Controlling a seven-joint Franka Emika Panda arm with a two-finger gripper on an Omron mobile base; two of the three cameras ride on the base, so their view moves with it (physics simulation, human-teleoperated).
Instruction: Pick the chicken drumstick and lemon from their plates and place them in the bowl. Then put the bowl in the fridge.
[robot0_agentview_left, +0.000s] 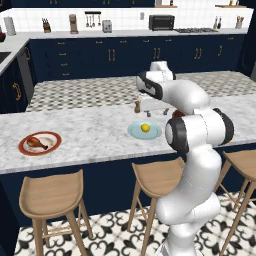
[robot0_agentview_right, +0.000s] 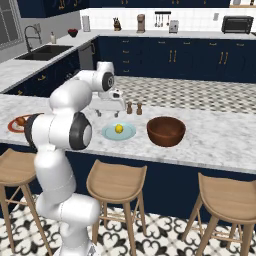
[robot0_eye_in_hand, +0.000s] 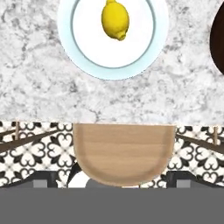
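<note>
The lemon (robot0_agentview_right: 119, 128) (robot0_eye_in_hand: 115, 19) lies on the pale blue plate (robot0_agentview_right: 107, 134) (robot0_agentview_left: 134, 131) mid-counter. My gripper (robot0_agentview_right: 109, 114) (robot0_agentview_left: 153, 113) hangs open and empty over the counter's near edge, short of that plate, pointing down, with the lemon ahead of its fingertips (robot0_eye_in_hand: 41, 180) in the hand view. To the plate's right stands the dark reddish-brown bowl (robot0_agentview_right: 166, 131) (robot0_eye_in_hand: 218, 39), empty. Far to the left, the chicken drumstick (robot0_agentview_left: 37, 143) rests on the red-rimmed plate (robot0_agentview_left: 54, 147). The fridge is out of view.
Two small shakers (robot0_agentview_right: 134, 107) stand behind the blue plate. Wooden stools (robot0_agentview_left: 52, 192) (robot0_eye_in_hand: 122, 151) line the counter's near edge. My own arm (robot0_agentview_left: 197, 132) blocks most of the bowl in the left base view. The sink (robot0_agentview_right: 45, 51) is far left.
</note>
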